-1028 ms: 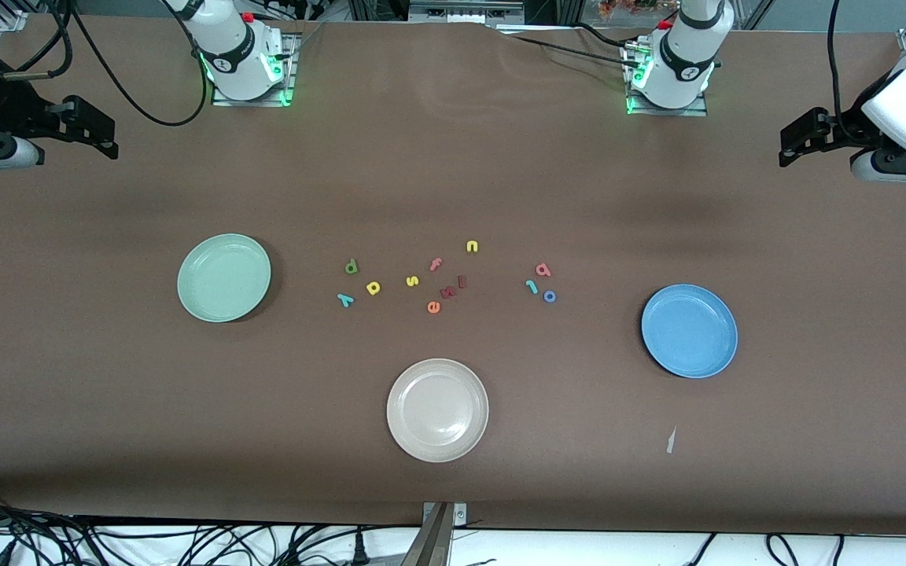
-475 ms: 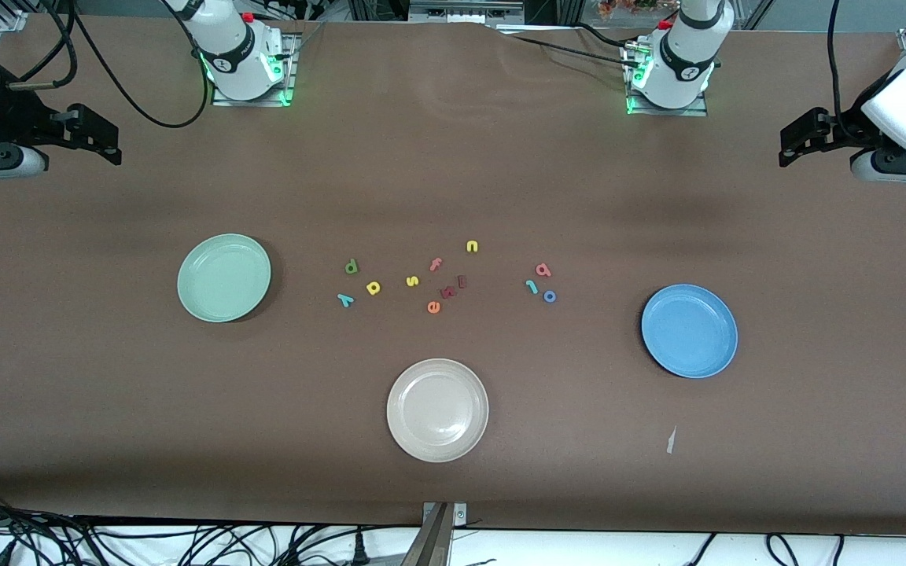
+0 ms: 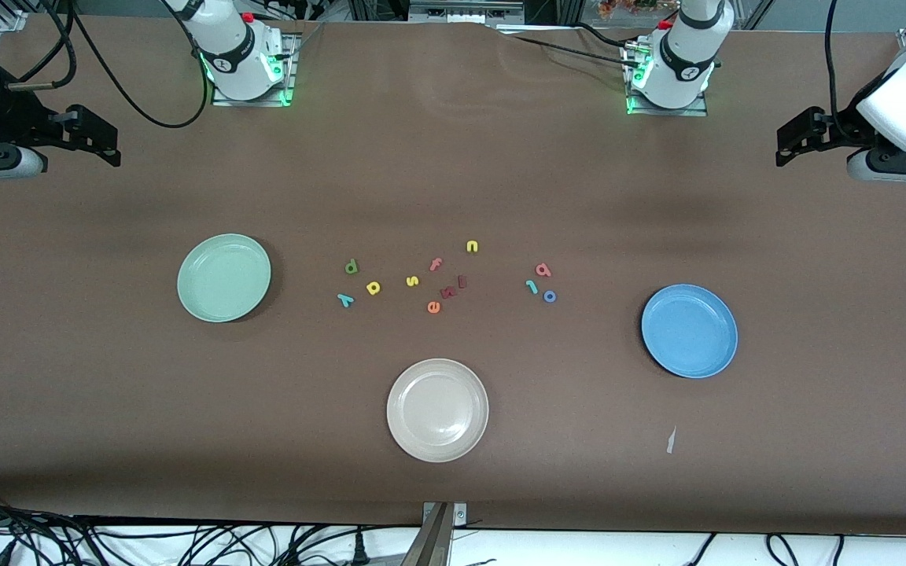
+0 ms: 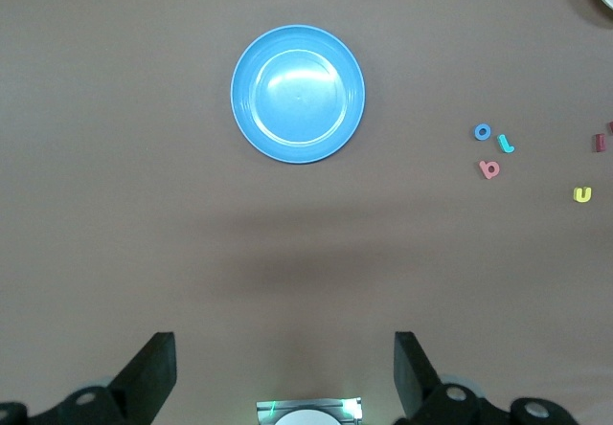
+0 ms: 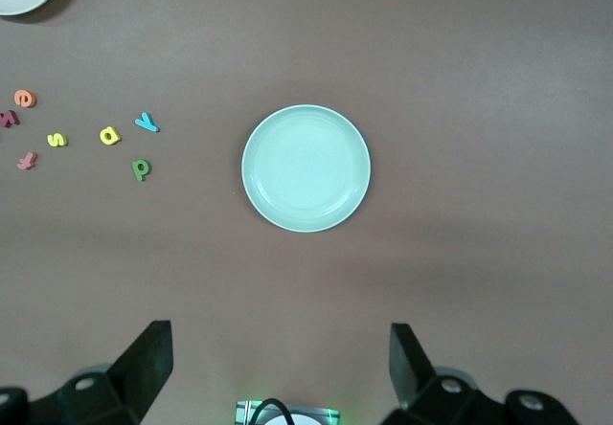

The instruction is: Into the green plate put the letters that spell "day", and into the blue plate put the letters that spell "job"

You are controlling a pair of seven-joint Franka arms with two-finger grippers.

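Letters for "day", three tiny foam pieces, lie on the brown table beside the round pale mint-green plate, toward the right arm's end: the dark green d, the yellow a and the teal y, the y nearest the front camera; I see none of them in the plate. Near the round bright blue plate, toward the left arm's end, lie the red-pink b, the teal hooked l and the blue ring-shaped o, all on the table. Between the two groups sit a yellow s, a pink f, a yellow n and an orange e; a round beige plate lies nearer the camera. My left gripper hangs high above the table near the blue plate, jaws spread, holding nothing; my right gripper hangs likewise near the green plate, jaws spread and empty.
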